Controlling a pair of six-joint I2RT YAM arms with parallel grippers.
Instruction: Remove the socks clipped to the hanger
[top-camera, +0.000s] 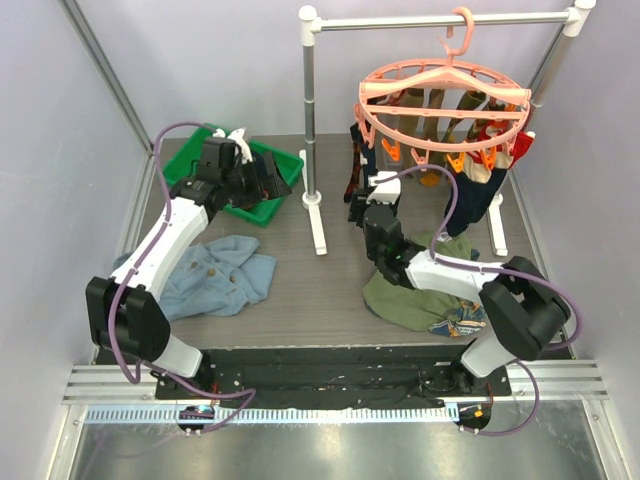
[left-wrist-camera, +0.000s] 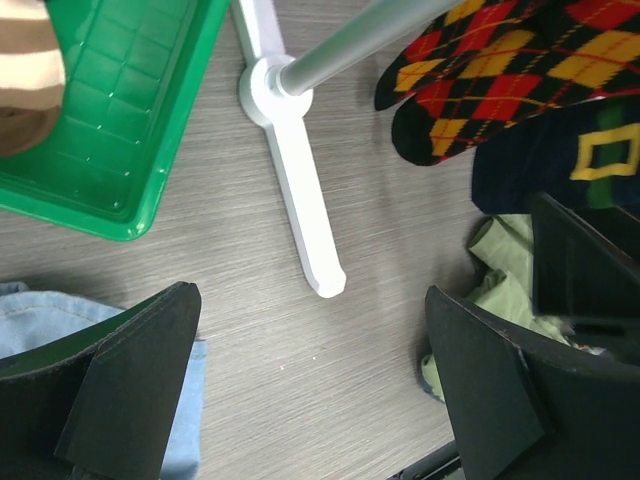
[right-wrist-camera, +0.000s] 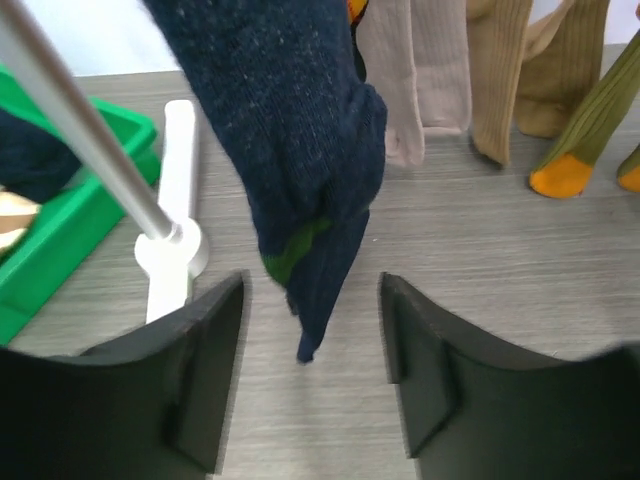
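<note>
The salmon-pink round clip hanger hangs by its hook from the rail, with several socks clipped under its ring. My right gripper is open at the ring's left side. In the right wrist view the tip of a hanging navy sock dangles between its open fingers, touching neither. Beige, tan and olive socks hang behind it. My left gripper is open and empty over the right end of the green tray. A brown striped sock lies in the tray. Argyle socks hang at the left wrist view's upper right.
The grey-and-white rail stand has white feet on the table. The green tray sits at the back left. A blue denim garment lies front left and an olive-green garment lies under the right arm.
</note>
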